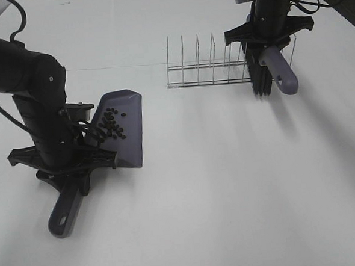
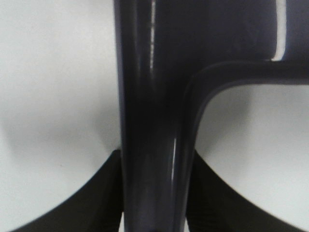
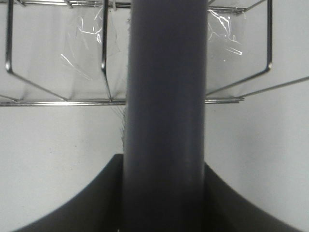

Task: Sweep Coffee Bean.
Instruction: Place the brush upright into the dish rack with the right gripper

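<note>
The purple-grey dustpan (image 1: 124,125) lies on the white table at the left, with the cluster of small dark coffee beans (image 1: 109,125) in its pan. My left gripper (image 1: 71,169) is shut on the dustpan's handle (image 2: 154,121), whose free end (image 1: 64,215) points toward the front. My right gripper (image 1: 267,40) is shut on the brush handle (image 3: 164,116) at the back right. The purple-grey handle (image 1: 280,72) slants down and the black bristles (image 1: 262,82) hang beside the rack's right end.
A wire rack (image 1: 212,64) with several upright dividers stands at the back centre; it also shows in the right wrist view (image 3: 58,72). The white table (image 1: 229,184) stretches to the front and right.
</note>
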Controlling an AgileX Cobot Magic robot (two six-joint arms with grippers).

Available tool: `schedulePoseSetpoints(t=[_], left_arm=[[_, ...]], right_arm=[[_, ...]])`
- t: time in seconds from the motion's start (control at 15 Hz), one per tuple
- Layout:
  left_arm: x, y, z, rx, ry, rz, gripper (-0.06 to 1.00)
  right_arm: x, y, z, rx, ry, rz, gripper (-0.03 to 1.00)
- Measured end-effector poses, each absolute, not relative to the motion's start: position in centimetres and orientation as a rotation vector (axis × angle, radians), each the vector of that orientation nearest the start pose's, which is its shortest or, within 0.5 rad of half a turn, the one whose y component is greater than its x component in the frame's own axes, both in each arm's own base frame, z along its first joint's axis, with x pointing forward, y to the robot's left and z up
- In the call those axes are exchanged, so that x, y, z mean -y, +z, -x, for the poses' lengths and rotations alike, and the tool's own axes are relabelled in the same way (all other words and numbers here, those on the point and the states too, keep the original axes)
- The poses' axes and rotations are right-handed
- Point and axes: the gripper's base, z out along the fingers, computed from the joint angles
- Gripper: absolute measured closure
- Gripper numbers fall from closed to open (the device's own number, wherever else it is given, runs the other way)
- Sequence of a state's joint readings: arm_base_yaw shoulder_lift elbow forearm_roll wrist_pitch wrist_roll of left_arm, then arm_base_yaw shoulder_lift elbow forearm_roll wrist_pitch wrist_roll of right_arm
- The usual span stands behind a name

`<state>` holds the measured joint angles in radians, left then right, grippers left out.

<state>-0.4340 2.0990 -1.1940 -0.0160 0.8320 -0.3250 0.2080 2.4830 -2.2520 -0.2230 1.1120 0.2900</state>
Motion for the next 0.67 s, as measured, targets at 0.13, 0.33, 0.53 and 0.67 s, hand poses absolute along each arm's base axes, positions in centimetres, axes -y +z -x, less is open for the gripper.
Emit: schedulePoseSetpoints(t=[0.13,0.33,0.53,0.67], left_arm=[[15.1,8.9,-32.2,-3.216,0.031,-0.157,0.6],[15.1,8.9,-32.2,-3.216,0.031,-0.157,0.6],[15.1,8.9,-32.2,-3.216,0.031,-0.157,0.6],[15.1,8.9,-32.2,-3.216,0.031,-0.157,0.6]], right_arm=[[-8.9,16.6,-52.0,-2.78,-0.152,0.019,0.66],[-9.0,16.6,-52.1,-2.772,-0.136,0.038,0.66],[-8.9,15.2,-52.4,-2.786,-0.145,0.042,0.66],[-8.9,14.9,-52.4,-2.793,-0.147,0.042,0.66]])
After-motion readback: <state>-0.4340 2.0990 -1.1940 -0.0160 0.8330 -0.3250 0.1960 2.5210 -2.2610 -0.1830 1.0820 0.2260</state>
